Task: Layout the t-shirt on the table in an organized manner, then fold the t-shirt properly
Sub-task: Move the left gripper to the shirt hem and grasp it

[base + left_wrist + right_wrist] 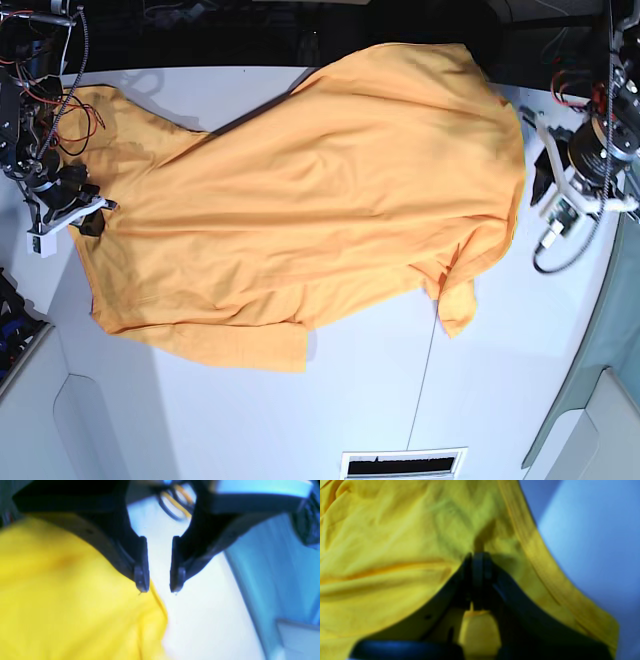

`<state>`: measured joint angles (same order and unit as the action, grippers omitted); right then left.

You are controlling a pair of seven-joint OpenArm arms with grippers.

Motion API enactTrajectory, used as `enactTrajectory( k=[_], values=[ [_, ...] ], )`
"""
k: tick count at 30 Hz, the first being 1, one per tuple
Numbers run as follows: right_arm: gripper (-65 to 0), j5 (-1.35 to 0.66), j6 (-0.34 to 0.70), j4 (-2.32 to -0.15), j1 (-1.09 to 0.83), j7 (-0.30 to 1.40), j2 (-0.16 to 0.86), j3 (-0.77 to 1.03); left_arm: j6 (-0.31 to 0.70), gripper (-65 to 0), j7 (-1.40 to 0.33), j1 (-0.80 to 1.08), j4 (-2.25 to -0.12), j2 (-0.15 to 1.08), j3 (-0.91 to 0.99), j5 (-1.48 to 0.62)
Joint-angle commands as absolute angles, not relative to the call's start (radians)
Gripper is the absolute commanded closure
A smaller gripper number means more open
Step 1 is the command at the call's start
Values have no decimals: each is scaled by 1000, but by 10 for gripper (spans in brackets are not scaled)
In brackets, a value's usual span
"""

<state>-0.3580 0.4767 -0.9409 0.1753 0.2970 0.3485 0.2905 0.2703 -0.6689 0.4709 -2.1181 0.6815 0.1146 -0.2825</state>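
The orange-yellow t-shirt lies spread across the white table, wrinkled, one sleeve pointing toward the near side. My right gripper is at the shirt's left edge, shut on a pinch of yellow fabric just inside the hem. My left gripper stands open beside the shirt's right edge, over bare table with nothing between its fingers. In the base view the left gripper sits just off the shirt's right side.
A thin dark seam runs across the tabletop to a slotted vent at the near edge. Loose cables hang by the right arm. The table's right edge borders a teal surface.
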Motion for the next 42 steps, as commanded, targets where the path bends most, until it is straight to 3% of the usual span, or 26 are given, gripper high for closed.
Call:
enactTrajectory(
  k=[1, 4, 6, 18, 28, 33, 35, 39, 40, 42],
  values=[
    [0, -367, 480, -952, 193, 280, 364, 294, 265, -215, -632, 440, -2120, 696, 126, -303],
    [0, -367, 480, -952, 193, 281, 363, 294, 266, -298, -578, 345, -2032, 694, 117, -319],
    [0, -366, 480, -952, 193, 281, 363, 294, 267, -317, -564, 263, -1937, 682, 94, -326],
    [0, -367, 480, -952, 193, 284, 363, 294, 389, -318, -501, -180, -1377, 480, -136, -289],
    [0, -360, 480, -952, 192, 288, 363, 294, 299, -318, -448, -298, -1184, 410, -275, -132],
    [0, -360, 480, -952, 191, 288, 363, 294, 346, -316, -444, -299, -1158, 410, -276, -114],
    [0, -360, 480, -952, 191, 288, 363, 294, 346, -277, -436, -299, -1158, 410, -276, -115],
    [0, -360, 480, -952, 191, 288, 363, 294, 270, -30, -416, -301, -1158, 410, -276, -110],
    [0, -360, 480, -952, 191, 288, 363, 294, 266, 0, -416, -303, -1158, 413, -276, -105],
    [0, -360, 480, -952, 191, 288, 363, 294, 247, 0, -416, -305, -1158, 427, -276, -75]
  ],
)
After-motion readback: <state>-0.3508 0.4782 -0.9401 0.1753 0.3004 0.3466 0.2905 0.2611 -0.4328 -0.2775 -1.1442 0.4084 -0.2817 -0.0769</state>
